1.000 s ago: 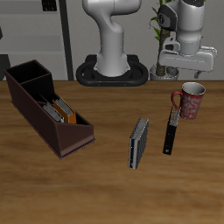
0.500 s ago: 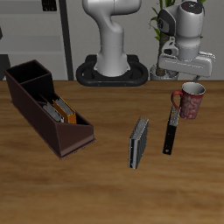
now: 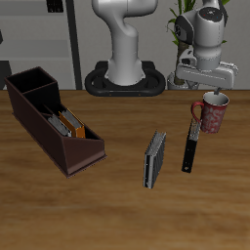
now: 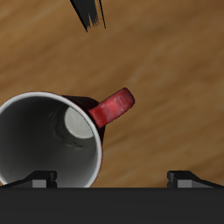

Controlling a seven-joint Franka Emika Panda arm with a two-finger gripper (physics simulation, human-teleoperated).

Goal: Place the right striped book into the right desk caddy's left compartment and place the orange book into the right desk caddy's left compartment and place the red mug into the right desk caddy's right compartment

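Observation:
The red mug (image 3: 212, 113) stands upright near the table's back edge, its handle toward the table's middle. My gripper (image 3: 207, 88) hangs open and empty just above its rim. In the wrist view the mug (image 4: 52, 140) lies partly between my fingertips (image 4: 39, 179), with its handle (image 4: 112, 107) beside it. The right desk caddy (image 3: 59, 146) stands at the other end of the table. The orange book (image 3: 72, 124) and the light striped book (image 3: 56, 125) stand in its long low left compartment. Its tall right compartment (image 3: 29, 83) holds nothing that I can see.
A darker grey striped book (image 3: 154, 159) stands in the table's middle. A thin black book (image 3: 191, 145) stands right beside the mug, and its end shows in the wrist view (image 4: 90, 12). The robot's base (image 3: 125, 78) stands at the back.
My gripper has come down toward the mug's rim. Nothing on the table has moved.

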